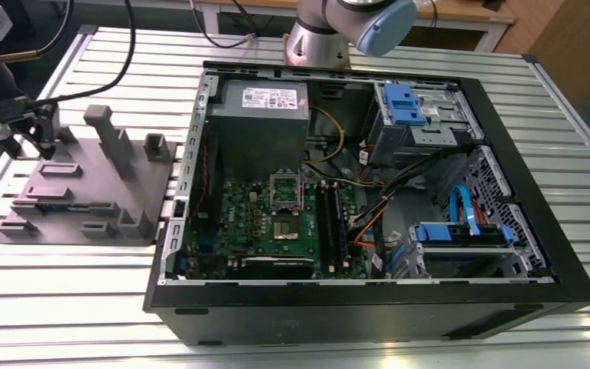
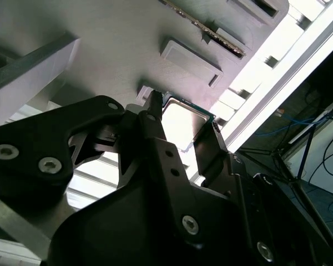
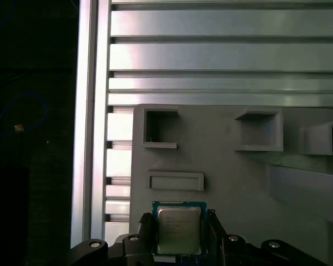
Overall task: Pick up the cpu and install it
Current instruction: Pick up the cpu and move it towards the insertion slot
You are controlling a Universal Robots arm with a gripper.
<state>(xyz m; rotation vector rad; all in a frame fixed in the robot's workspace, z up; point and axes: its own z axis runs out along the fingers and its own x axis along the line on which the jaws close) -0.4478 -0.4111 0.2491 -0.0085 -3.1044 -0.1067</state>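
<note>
Fingers (image 3: 146, 231): narrowed onto the cpu (image 3: 179, 228), one against each of two opposite edges. In both wrist views no gap shows between pad and chip edge, so I judge the gripper (image 3: 179, 237) to be clamped on it, with the jaws only as wide as the chip.

Cpu: metal top faces the first wrist camera, green rim visible around it. It sits level between the fingertips, over the far-left corner of the grey fixture (image 3: 238, 177). Whether it rests on the fixture or is just clear of it, I cannot tell.

Fixture: lies on the slatted table (image 3: 211, 50), beside the open case (image 1: 377, 307), on the exterior view's left. In the exterior view the gripper (image 1: 31, 134) is at the fixture's far corner, well apart from the case.

Progress: grasp appears made; pick-up at its very start at most. Install not yet done. The socket (image 1: 286, 227) on the motherboard (image 1: 254, 207) looks opened, its frame raised, and the chip is nowhere near it. Carry-over and seating remain.
</note>
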